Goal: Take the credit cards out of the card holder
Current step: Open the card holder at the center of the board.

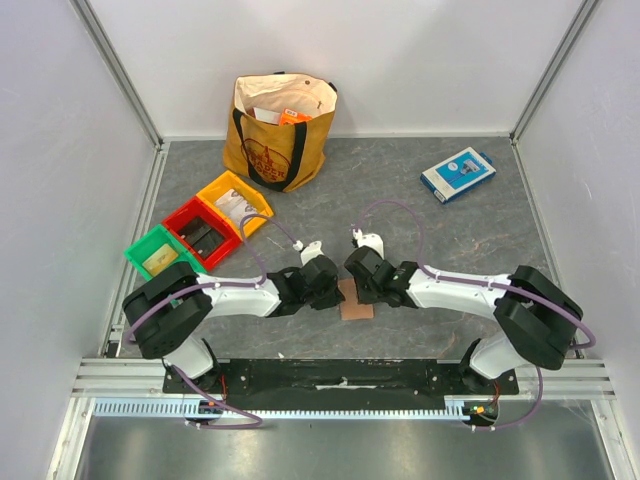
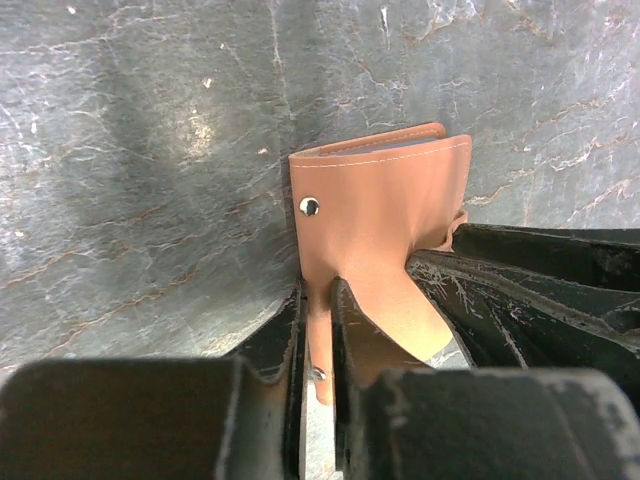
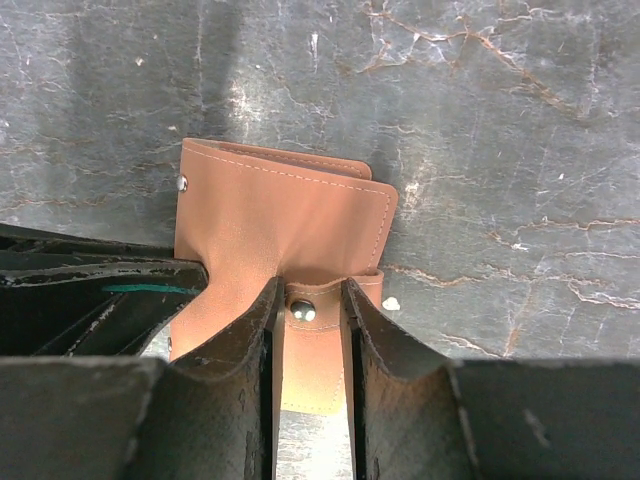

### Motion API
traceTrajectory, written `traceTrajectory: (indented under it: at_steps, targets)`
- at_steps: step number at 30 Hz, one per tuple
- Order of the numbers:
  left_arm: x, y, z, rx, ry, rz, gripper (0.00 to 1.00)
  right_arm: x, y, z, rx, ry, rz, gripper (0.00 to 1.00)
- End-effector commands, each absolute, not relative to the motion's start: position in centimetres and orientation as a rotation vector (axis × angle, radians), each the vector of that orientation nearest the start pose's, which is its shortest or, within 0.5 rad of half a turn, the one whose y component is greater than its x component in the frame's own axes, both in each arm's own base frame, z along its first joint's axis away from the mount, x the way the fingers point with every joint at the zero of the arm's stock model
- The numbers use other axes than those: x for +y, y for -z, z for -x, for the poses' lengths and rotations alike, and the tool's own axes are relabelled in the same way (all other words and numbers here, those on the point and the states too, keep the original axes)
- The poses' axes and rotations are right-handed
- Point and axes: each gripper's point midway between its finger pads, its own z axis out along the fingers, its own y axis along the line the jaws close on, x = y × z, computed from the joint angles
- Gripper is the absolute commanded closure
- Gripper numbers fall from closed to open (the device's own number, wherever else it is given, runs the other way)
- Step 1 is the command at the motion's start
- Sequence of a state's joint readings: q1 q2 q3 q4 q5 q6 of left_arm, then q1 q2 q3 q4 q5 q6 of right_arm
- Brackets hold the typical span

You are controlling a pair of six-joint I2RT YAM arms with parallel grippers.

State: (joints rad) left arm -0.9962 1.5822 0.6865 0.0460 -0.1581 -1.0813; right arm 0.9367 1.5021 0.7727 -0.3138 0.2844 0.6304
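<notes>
**Card holder, folded shut at the middle of the counter, held from both sides.** Note that the left gripper is closed on one edge of the leather cover, pinching it partway along. The right gripper meets the card holder from the opposite side. Its fingers are closed with one across the snap tab, and the metal stud sits squarely between them. Treat this as the deciding relation: the snap tab lies crosswise to the right gripper, running from the card holder's edge inward across the cover. A pull upward would probably lift the tab off the cover while the left gripper anchors the body. Both arms are equally near, each touching the card holder. Folded, it is close to square, so you cannot read a clear long axis. No credit cards show; they are presumably inside. The leather bears no readable lettering. Well beyond the card holder to the right lies a blue-and-white box, and beyond it to the left stands a tan tote bag. The print on both is too small for you to read.
</notes>
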Motion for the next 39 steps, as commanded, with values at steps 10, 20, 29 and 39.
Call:
traceTrajectory:
  at_steps: [10,20,29,39]
  targets:
    - [-29.5,0.7,-19.0,2.619,0.517,0.233,0.98,23.3,-2.5,-20.0,2.584,-0.442,0.251,1.0]
    - [-28.5,0.6,-19.4,2.6,0.473,0.271,0.98,24.3,-3.7,-20.7,2.53,-0.775,0.182,1.0]
    - [-29.1,-1.1,-19.7,2.567,0.536,0.257,0.93,22.2,-7.3,-21.7,2.488,-0.552,0.275,0.69]
    - [-29.8,-2.7,-19.2,2.528,0.686,0.296,0.69,20.8,-4.4,-20.2,2.569,-0.509,0.205,0.78]
